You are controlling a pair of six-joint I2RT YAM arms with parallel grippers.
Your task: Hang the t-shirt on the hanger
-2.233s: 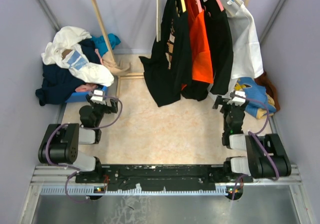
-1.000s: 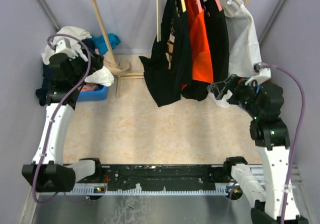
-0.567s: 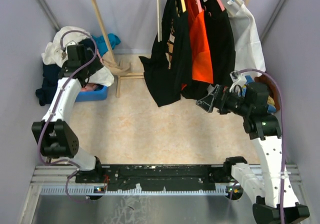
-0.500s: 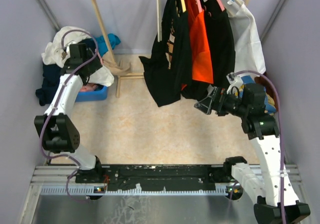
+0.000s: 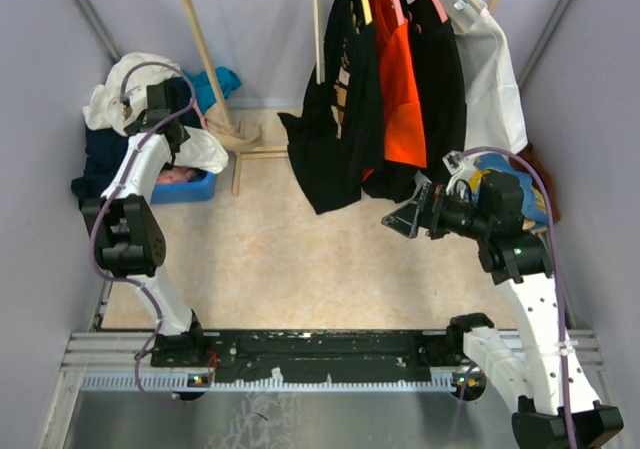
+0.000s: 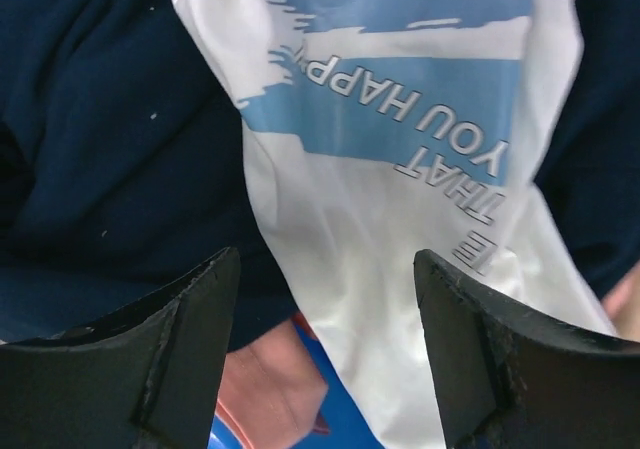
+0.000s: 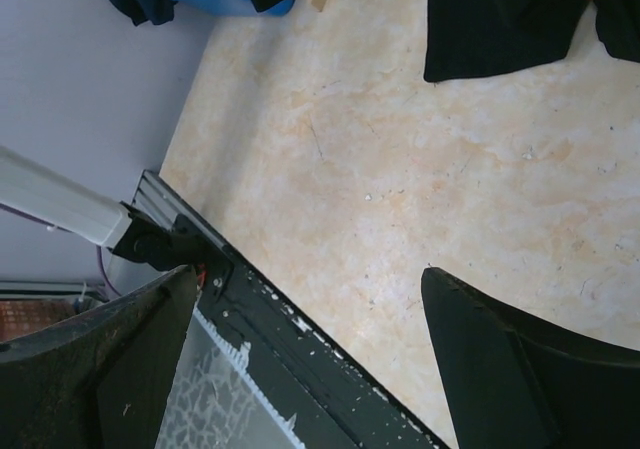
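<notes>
Left gripper (image 6: pixel 325 259): jaws apart, empty, poised over cream blue-printed t-shirt (image 6: pixel 400 109) to grasp it
Right gripper (image 7: pixel 310 274): spread wide, empty

Two arms (image 5: pixel 135 174) (image 5: pixel 530 299), four hanging garments (image 5: pixel 400 89) on one rack (image 5: pixel 205 49), one blue bin (image 5: pixel 185 190), and one printed t-shirt (image 6: pixel 400 169).

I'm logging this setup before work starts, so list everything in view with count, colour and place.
t-shirt: one, white with blue print, pile at far left
dark clothing: one heap, navy, around the t-shirt
bin: one, blue, at the pile's near edge
black garments: two, hanging far centre
orange garment: one, hanging between them
white garment: one, hanging at the right end
rack post: one, pale wood, beside the pile
left fingers: two, black, open over the t-shirt
right fingers: two, black, open over the beige surface
</notes>
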